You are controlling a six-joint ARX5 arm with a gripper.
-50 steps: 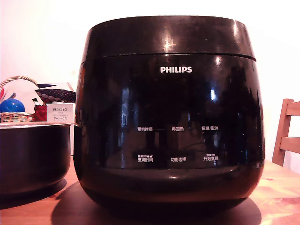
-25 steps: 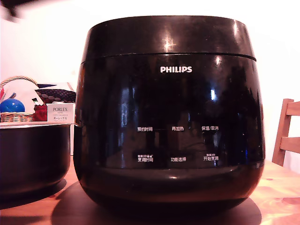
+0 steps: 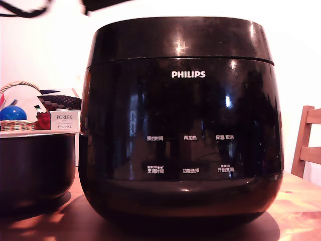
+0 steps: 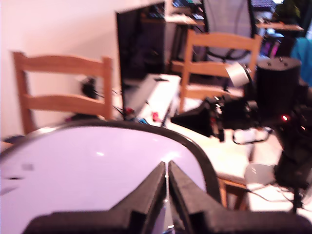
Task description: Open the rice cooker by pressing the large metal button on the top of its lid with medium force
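Counter [image 3: 301,211]: wooden surface; the appliances are carried on it, seen at low level in the exterior view.
Background: a pale, overexposed wall is seen behind the appliances in the exterior view.
Rice cooker [image 3: 180,150]: large, glossy black and rounded; placed at the centre of the exterior view, with a white PHILIPS logo and white Chinese labels on its front.
Lid [image 3: 180,40]: glossy black top section; seated flat on the body, with a closed seam line visible along the front. In the wrist view its top [image 4: 97,175] is seen washed out to a pale sheen with a dark rim.
Button: not discernible in either view.
Gripper [image 4: 166,183]: positioned over the lid top in the wrist view; the two dark fingers are brought together, tips almost touching, with nothing between them. Contact with the lid cannot be determined.
Arm: only a blurred dark shape [image 3: 100,4] is visible at the exterior view's upper edge.
Black pot [image 3: 35,165]: plain, placed at the exterior view's left, beside the rice cooker.
Wicker basket [image 3: 17,123]: placed behind the pot; a blue ball [image 3: 12,113] is held in it.
White box [image 3: 64,121]: marked PORLEX, beside the basket.
Wooden chair [image 3: 308,143]: partly visible at the exterior view's right.
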